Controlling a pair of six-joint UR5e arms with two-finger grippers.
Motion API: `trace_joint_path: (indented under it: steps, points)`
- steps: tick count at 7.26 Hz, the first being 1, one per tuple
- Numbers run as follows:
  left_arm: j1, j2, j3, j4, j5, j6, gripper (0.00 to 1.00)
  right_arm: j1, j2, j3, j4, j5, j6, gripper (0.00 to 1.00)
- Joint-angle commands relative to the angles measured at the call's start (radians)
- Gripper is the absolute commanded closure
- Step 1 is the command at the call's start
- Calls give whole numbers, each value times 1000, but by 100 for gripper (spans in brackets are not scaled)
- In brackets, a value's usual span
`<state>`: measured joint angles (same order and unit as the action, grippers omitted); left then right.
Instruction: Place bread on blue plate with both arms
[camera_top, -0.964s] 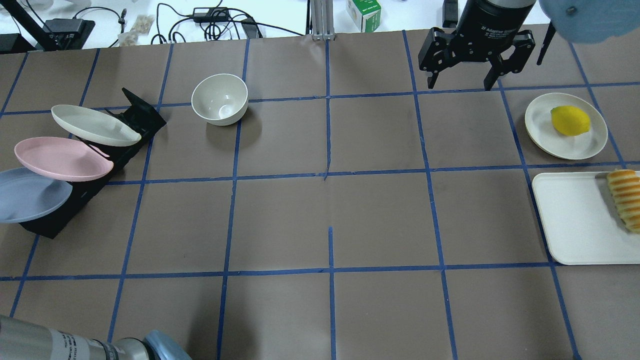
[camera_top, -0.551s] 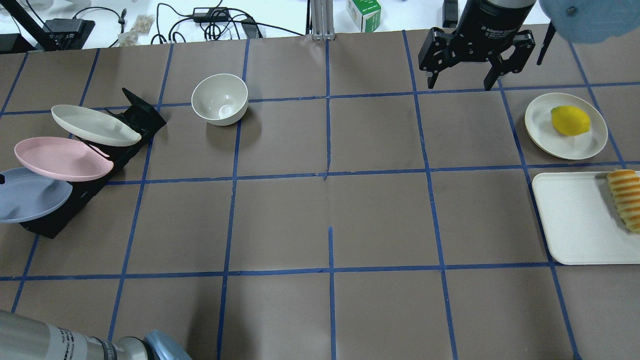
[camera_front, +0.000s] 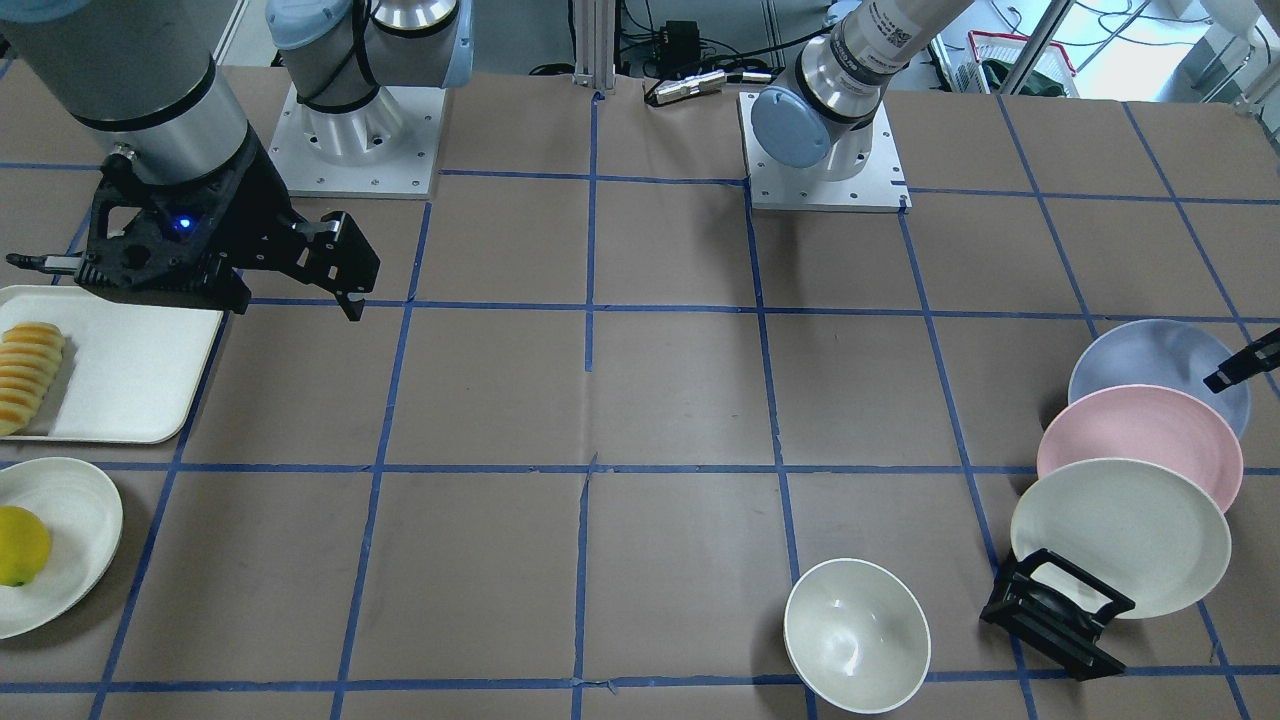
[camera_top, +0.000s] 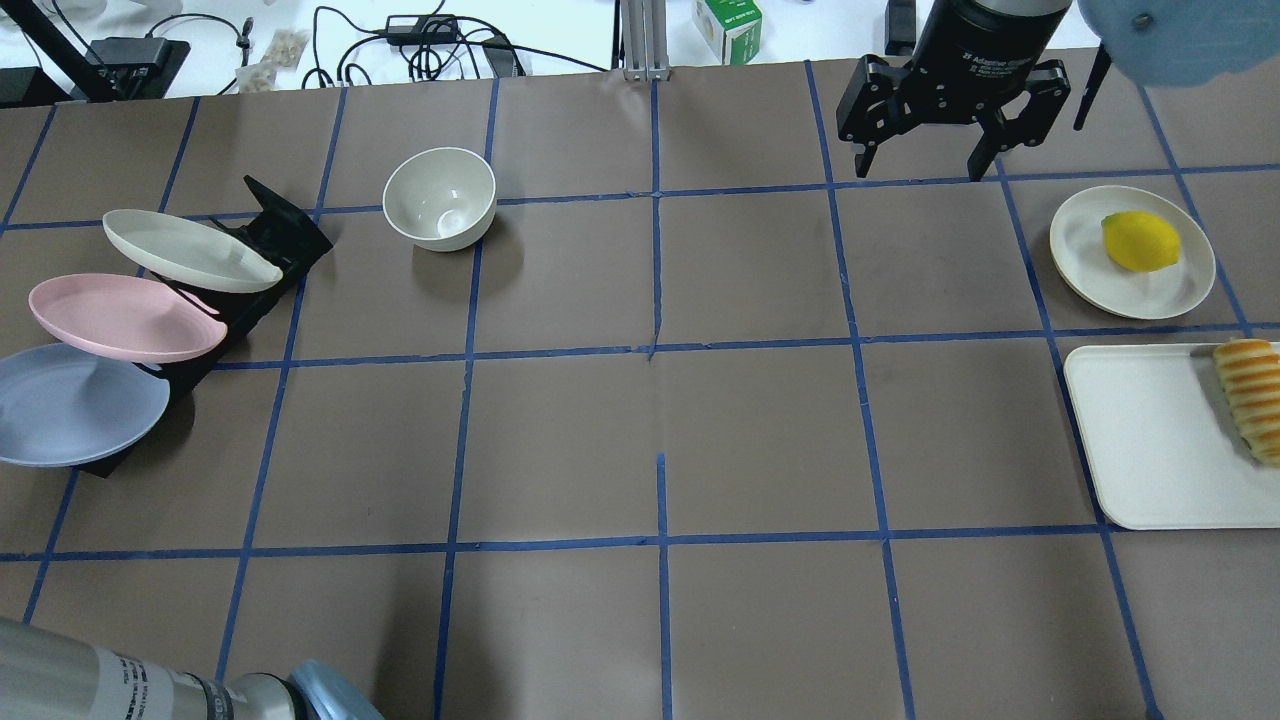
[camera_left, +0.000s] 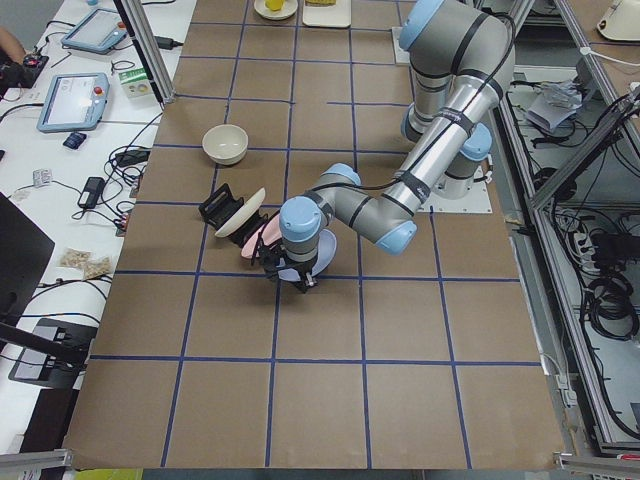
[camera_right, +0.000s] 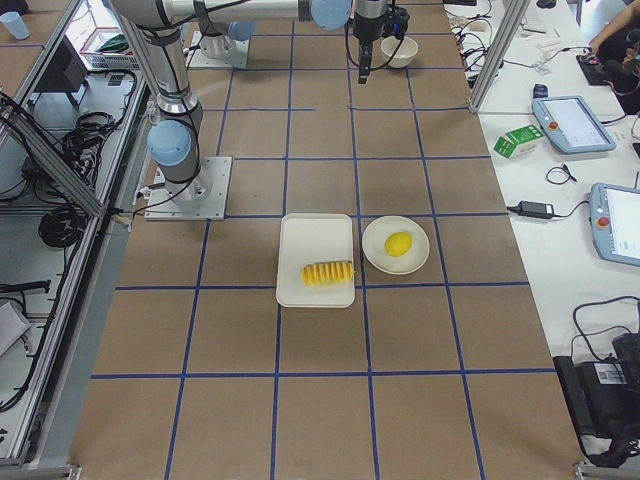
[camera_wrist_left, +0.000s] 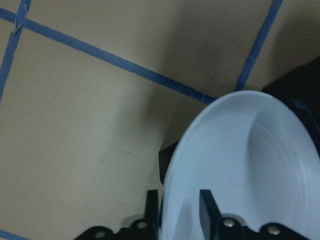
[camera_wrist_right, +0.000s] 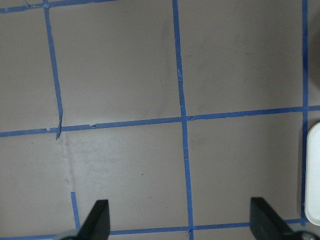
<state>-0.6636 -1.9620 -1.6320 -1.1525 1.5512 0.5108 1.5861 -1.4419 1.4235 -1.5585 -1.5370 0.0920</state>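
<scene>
While the bread (camera_front: 30, 375) lies on the white tray (camera_front: 130, 390) at the front-facing view's left edge, the blue plate (camera_front: 1150, 365) sits tilted at its right, just beside the pink plate (camera_front: 1140, 440). From overhead, the right jaws hang spread wide above the bare bench (camera_top: 660, 420), well apart from the bread. At the left wrist, the left jaws are closing around the blue plate's rim, one finger on either face.
</scene>
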Motion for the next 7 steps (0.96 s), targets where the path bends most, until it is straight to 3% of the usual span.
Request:
trace_joint_path:
  steps: [1, 4, 7]
  points:
    - [-1, 6, 0, -33, 3, -1, 100, 0, 0, 0, 0, 0, 0, 0]
    - [1, 23, 9, -46, 32, 8, 100, 0, 0, 0, 0, 0, 0, 0]
    - [-5, 55, 121, -172, 23, 23, 100, 0, 0, 0, 0, 0, 2, 0]
